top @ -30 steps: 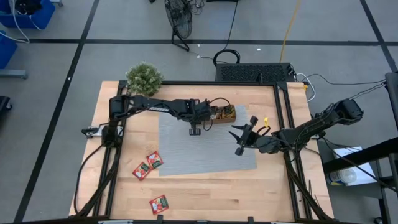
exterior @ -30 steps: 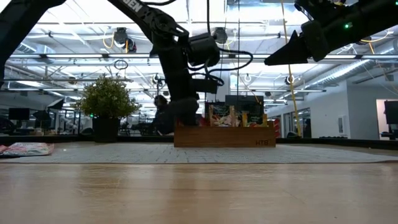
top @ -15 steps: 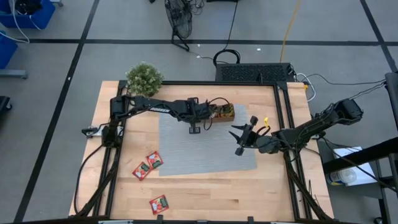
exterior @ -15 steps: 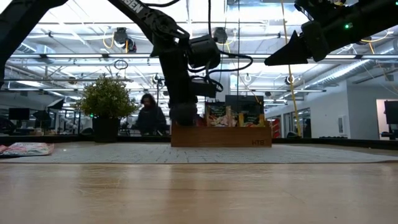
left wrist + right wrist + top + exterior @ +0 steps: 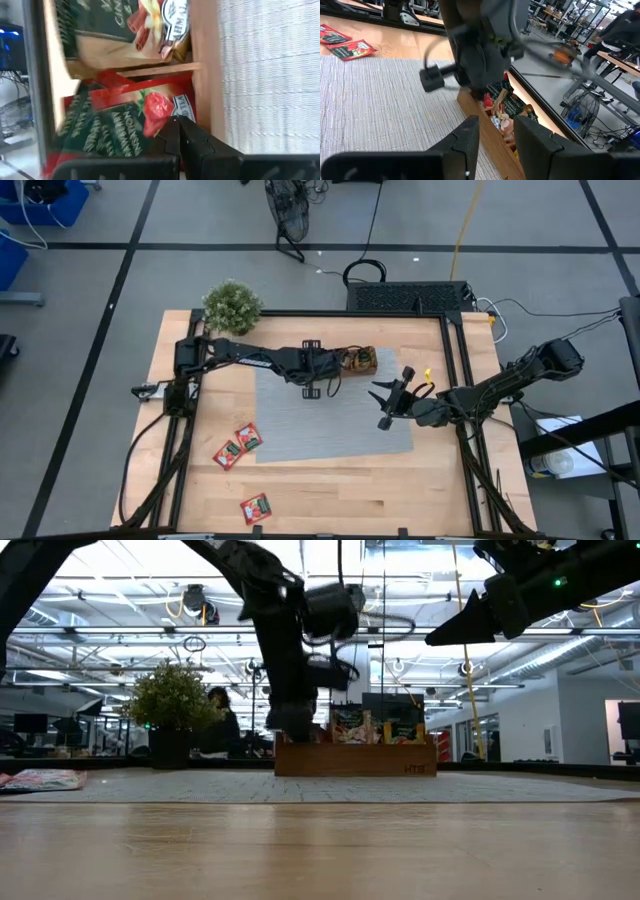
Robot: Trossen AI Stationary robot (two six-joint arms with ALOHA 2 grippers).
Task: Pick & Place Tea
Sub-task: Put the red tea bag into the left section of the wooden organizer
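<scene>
The brown wooden tray (image 5: 364,359) stands on the grey mat (image 5: 330,420) at the far middle, with tea packets upright in its compartments (image 5: 352,726). My left gripper (image 5: 178,129) is shut and reaches down into the tray's left end (image 5: 293,730), at a red tea packet (image 5: 125,130). My right gripper (image 5: 386,404) hovers open above the mat, to the right of the tray, with nothing between its fingers (image 5: 495,145). Three more tea packets lie flat on the wood at the near left (image 5: 238,445), (image 5: 255,507). My left gripper has its shut fingertips (image 5: 175,125) against the red tea packet's printed face (image 5: 152,112), in the tray's end compartment beside the tray's long wall (image 5: 202,75). It comes from above, slanting from the table's left. The packet stays in the tray, which rests on the mat.
A small potted plant (image 5: 232,305) stands at the far left corner. Black rails run along the table's left and right sides (image 5: 455,350). A person walks in the room behind the table (image 5: 220,725). The mat's near half is free.
My left gripper has turned about its wrist at the tray's left end and edged toward the far edge, staying shut. The tray has slid a little toward the table's left on the mat.
</scene>
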